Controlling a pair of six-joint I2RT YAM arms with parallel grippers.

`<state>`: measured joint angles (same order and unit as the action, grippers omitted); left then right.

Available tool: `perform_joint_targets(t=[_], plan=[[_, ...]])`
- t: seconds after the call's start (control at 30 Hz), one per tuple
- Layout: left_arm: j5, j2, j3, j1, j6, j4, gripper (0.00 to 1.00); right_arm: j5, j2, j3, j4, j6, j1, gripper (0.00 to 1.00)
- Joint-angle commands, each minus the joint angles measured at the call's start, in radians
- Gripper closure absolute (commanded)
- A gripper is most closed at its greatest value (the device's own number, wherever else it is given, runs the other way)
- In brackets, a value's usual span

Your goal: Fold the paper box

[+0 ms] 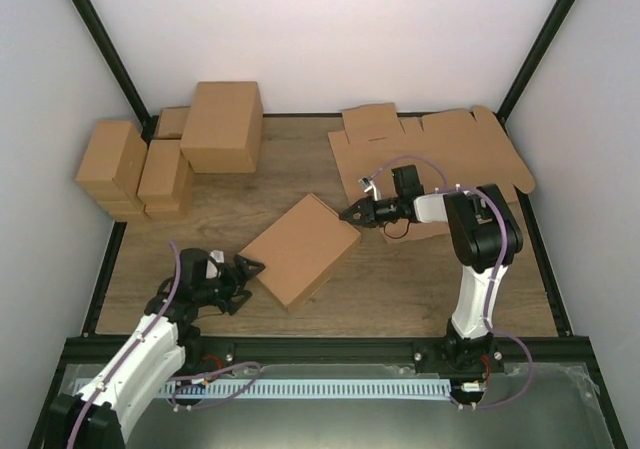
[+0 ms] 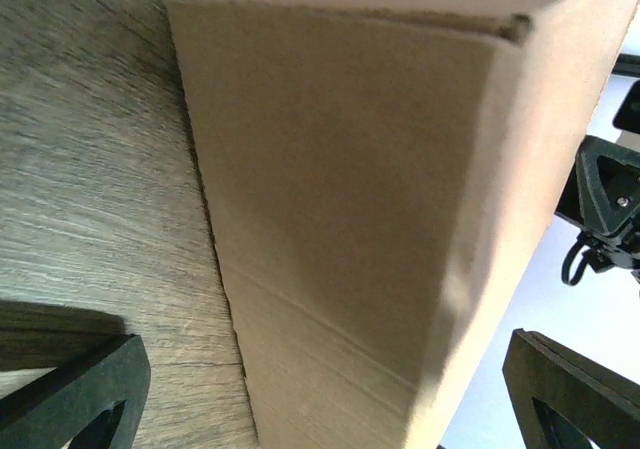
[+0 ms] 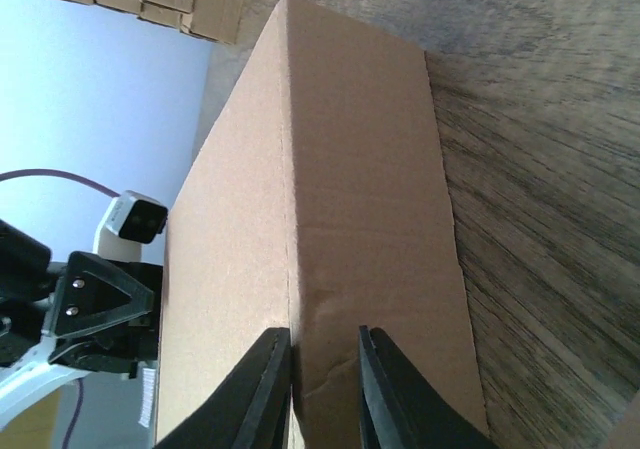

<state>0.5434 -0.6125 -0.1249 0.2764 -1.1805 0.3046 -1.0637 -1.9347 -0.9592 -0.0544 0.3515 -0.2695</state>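
Observation:
The paper box (image 1: 300, 249) lies folded into a closed brown carton in the middle of the wooden table, turned diagonally. My right gripper (image 1: 352, 212) is at its far right corner. In the right wrist view the fingers (image 3: 270, 379) stand close together on the box's end (image 3: 330, 219), beside its top ridge, and the cardboard between them is wrinkled. My left gripper (image 1: 245, 279) sits at the box's near left end, open wide. The left wrist view shows one fingertip (image 2: 85, 394) on each side of the box (image 2: 350, 189), neither touching it.
Flat die-cut cardboard sheets (image 1: 450, 149) lie at the back right, partly under the right arm. Finished brown cartons stand at the back left, a large one (image 1: 222, 126) and smaller ones (image 1: 110, 159) (image 1: 165, 174). Black frame posts mark the table's edges.

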Motion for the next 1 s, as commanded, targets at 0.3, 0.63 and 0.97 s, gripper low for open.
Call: perform_joint_targets(t=[0.3,0.63,0.97], plan=[[0.051,-0.085,0.015,0.001,-0.054,-0.257,0.0,-0.039,-0.107,-0.019,-0.07,0.039,0.054,0.84],[0.096,-0.188,-0.008,0.001,-0.08,-0.397,0.0,-0.048,-0.12,-0.026,-0.073,0.041,0.055,0.85],[0.084,-0.171,-0.094,0.0,-0.056,-0.326,0.3,-0.064,-0.101,-0.037,-0.068,0.052,0.056,0.81]])
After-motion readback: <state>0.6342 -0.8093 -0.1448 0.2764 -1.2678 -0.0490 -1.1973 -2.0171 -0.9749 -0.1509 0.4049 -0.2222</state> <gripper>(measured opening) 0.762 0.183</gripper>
